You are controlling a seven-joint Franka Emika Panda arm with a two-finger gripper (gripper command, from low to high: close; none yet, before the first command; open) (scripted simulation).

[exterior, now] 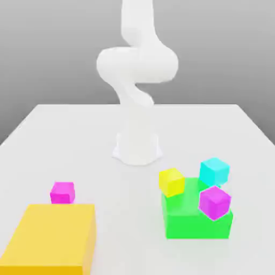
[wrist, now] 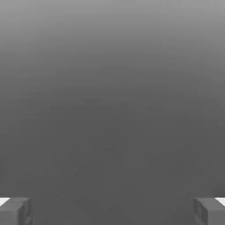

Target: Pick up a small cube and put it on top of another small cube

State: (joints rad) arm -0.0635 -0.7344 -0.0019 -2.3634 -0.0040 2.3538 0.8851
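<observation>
The white tabletop (exterior: 43, 134) carries the white Panda arm (exterior: 137, 70), which rises from its base at the far middle. At the near edge toward the exterior view's left lies a big yellow block (exterior: 51, 236). Toward the right sits a green block (exterior: 196, 217). A cyan cube (exterior: 214, 171), a yellow cube (exterior: 172, 181) and a violet-purple cube (exterior: 215, 202) cluster around it. The small cube (exterior: 62, 192), plain hot pink with flat faces, rests on the tabletop just behind the yellow block. In the hand view the jaws (wrist: 112, 211) are spread wide, gripping nothing.

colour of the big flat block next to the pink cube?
Yellow block, clearest in the exterior view.
</observation>
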